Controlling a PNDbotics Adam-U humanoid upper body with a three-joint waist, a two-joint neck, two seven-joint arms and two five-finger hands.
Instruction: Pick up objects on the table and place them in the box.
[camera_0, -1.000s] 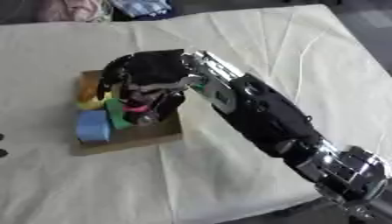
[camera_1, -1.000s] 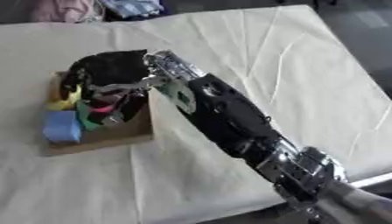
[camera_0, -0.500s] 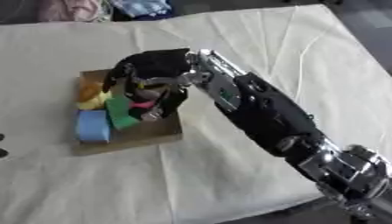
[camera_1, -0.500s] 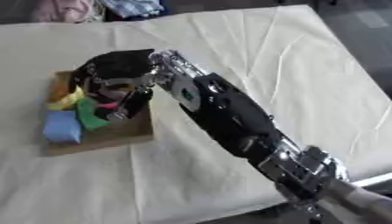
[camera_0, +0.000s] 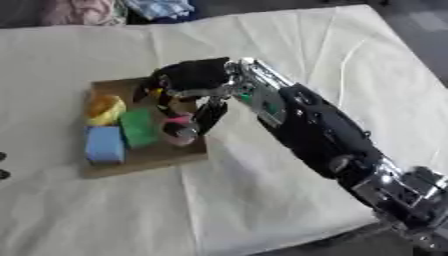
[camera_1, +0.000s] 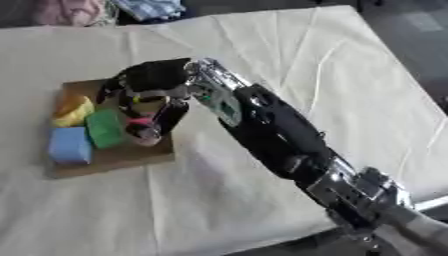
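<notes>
The right hand (camera_0: 188, 82) is hovering over the box (camera_0: 144, 155) (fingers curled, grip unclear), hiding a pink object (camera_0: 179, 131) at 3 o'clock of the green block (camera_0: 138, 127).

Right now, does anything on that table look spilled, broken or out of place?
Nothing stands out. The blue block, green block and yellow thing sit in the box, with the right hand over a pink thing.

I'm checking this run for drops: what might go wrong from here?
The pink object under the right hand sits near the box edge and might roll out onto the cloth. The hand's fingers hang close above the green block and could nudge it when withdrawing.
</notes>
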